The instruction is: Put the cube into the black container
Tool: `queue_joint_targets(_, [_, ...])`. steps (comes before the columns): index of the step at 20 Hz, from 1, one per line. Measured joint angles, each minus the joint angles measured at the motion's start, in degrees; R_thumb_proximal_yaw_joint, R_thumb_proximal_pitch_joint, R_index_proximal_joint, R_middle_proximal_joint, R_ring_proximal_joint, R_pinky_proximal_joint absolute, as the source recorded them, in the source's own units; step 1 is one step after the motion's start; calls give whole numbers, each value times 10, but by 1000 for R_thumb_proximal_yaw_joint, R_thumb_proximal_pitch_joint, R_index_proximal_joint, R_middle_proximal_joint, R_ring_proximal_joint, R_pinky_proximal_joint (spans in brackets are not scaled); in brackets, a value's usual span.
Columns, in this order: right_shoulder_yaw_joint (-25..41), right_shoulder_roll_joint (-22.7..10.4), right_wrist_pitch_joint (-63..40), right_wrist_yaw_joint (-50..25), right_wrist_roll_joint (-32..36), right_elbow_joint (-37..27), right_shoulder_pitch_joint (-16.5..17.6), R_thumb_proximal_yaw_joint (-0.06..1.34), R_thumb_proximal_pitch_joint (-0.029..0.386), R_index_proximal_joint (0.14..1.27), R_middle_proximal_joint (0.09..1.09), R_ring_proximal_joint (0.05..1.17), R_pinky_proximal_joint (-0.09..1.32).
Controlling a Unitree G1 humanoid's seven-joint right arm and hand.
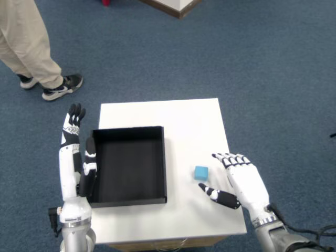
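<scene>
A small blue cube (201,172) lies on the white table (184,121), to the right of the black container (128,165). My right hand (239,180) hovers just right of the cube, palm turned down, fingers spread and thumb stretched toward the cube without touching it. It is open and holds nothing. The container is a shallow square tray, empty inside. The left hand (73,137) stands upright at the container's left wall, fingers pointing up.
A person's legs and dark shoes (60,86) stand on the blue carpet at the upper left, away from the table. The table's right edge runs close under my right hand. A piece of furniture (176,5) shows at the top edge.
</scene>
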Motion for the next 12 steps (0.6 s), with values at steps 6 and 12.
queue_joint_targets(6, [-12,-1,17,30,10,-11,-16,313,-20,321,312,334,302])
queue_joint_targets(12, [-22,0,23,49,18,-14,-30,299,-21,329,317,339,307])
